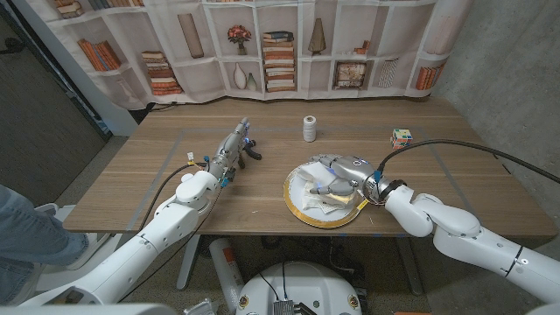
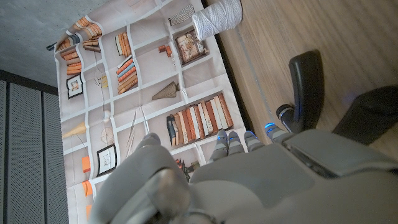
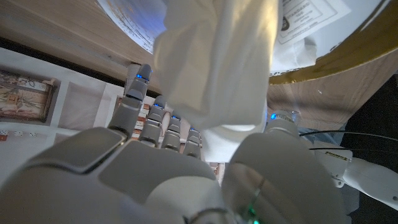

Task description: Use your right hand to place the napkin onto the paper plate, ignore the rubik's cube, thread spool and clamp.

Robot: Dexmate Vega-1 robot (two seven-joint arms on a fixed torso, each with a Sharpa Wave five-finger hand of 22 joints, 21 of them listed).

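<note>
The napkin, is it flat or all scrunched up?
Scrunched up. The napkin hangs bunched in folds from the right hand, over the paper plate.

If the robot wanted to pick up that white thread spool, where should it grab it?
Probably around its round middle, coming from the side. The thread spool stands upright on the wooden table, alone, so fingers could close on its curved sides. The left robot hand is nearer; the right robot hand holds the napkin.

napkin on paper plate at table centre-front; thread spool at plate's 12 o'clock, rubik's cube 2 o'clock, clamp 10 o'clock
</note>
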